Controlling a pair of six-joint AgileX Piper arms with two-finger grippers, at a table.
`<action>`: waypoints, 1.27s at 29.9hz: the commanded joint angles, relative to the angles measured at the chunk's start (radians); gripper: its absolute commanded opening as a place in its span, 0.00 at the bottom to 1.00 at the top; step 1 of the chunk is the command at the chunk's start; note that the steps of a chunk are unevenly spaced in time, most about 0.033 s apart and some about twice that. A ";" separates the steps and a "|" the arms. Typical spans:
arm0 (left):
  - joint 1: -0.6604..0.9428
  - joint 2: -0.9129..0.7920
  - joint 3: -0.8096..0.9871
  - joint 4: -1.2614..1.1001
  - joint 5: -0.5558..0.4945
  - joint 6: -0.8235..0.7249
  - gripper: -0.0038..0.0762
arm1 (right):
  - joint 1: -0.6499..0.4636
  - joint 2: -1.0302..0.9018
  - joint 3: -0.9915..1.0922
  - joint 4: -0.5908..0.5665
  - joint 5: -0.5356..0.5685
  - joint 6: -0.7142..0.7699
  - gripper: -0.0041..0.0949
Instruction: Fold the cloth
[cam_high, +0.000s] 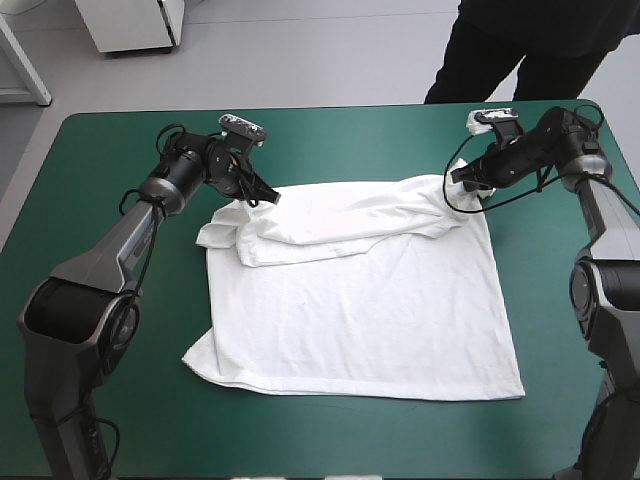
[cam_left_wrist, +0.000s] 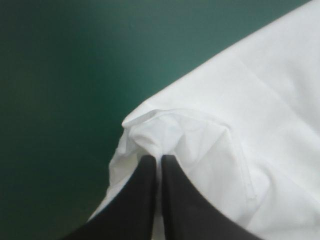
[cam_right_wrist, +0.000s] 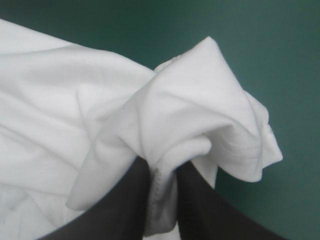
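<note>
My left claw (cam_left_wrist: 159, 160) is pressed all but together, pinching a small bunched fold of the T-shirt (cam_left_wrist: 260, 110) right at its tips. The cloth puckers up around the fingertips (cam_left_wrist: 145, 167) and spreads away ahead and to one side as a smooth white sheet. On the other side of the claw there is only the teal-green cover of the tabletop (cam_left_wrist: 60, 75).

My right claw (cam_right_wrist: 165, 167) is likewise nearly shut on the T-shirt, with a stitched hem caught between the two black fingers. A loose peak of cloth stands up just ahead of them, and the rest of the cloth runs off to one side.

From the high view, the left claw (cam_high: 268, 197) holds the far left corner of the T-shirt (cam_high: 370, 310) and the right claw (cam_high: 458, 178) holds the far right corner. Both are low over the far half of the tabletop. Between them a rumpled band of doubled cloth runs across. The rest lies spread flat in the middle of the tabletop, reaching toward the near edge. A sleeve sticks out on the left, just beside and nearer than the left claw.
</note>
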 joint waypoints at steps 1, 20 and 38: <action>0.014 -0.059 -0.032 -0.046 0.013 0.041 0.20 | -0.007 -0.062 -0.022 0.021 0.005 -0.006 0.45; 0.036 -0.394 0.204 -0.059 0.423 -0.014 0.57 | -0.023 -0.485 0.395 -0.064 0.095 0.087 0.61; 0.034 -0.802 0.950 -0.119 0.185 0.043 0.57 | 0.176 -0.879 0.742 -0.232 0.102 0.223 0.61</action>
